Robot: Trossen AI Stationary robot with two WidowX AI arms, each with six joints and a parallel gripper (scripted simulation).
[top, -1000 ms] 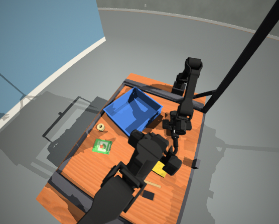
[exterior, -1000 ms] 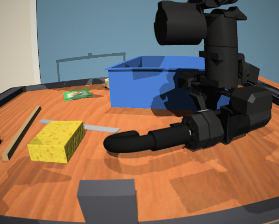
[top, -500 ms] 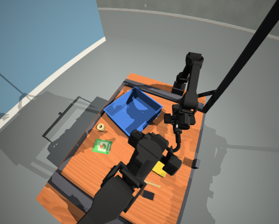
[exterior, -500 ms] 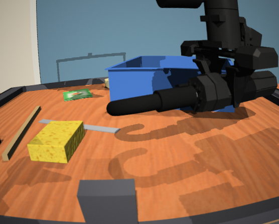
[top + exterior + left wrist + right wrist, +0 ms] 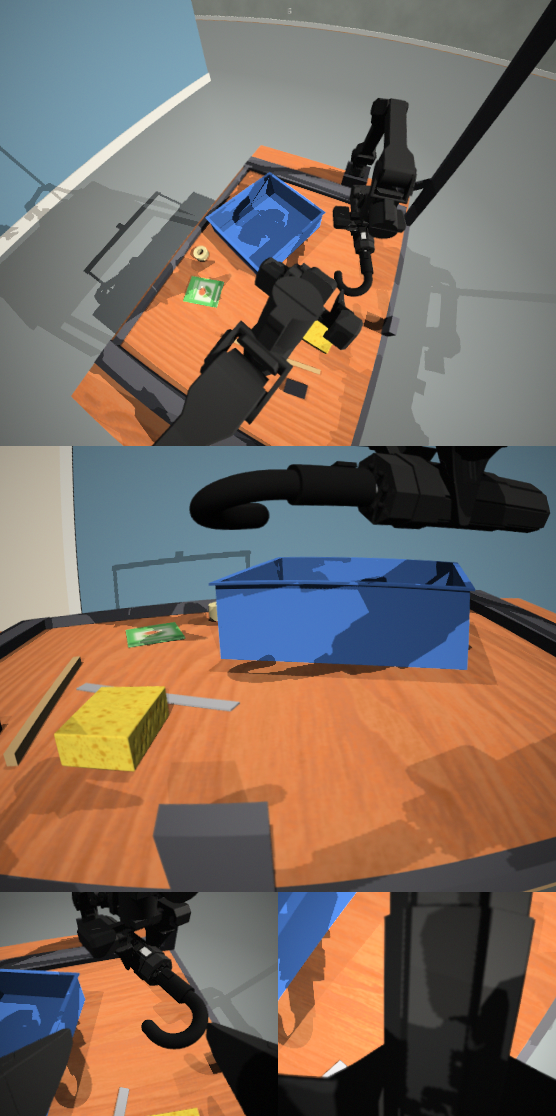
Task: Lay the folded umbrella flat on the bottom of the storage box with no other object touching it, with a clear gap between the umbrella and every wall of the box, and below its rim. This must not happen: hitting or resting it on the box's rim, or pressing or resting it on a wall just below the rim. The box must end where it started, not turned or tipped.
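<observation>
The folded black umbrella with its curved hook handle hangs in the air above the table, level, to the side of the blue storage box. My right gripper is shut on the umbrella's body, which fills the right wrist view. In the exterior view the umbrella is higher than the rim of the box. My left gripper is open and empty; the hook handle lies ahead of its fingers, apart from them. The box is empty and upright.
A yellow sponge sits on the table under my left arm. A grey strip and a wooden stick lie near it. A green packet and a tape roll lie beside the box. A dark block stands at the table edge.
</observation>
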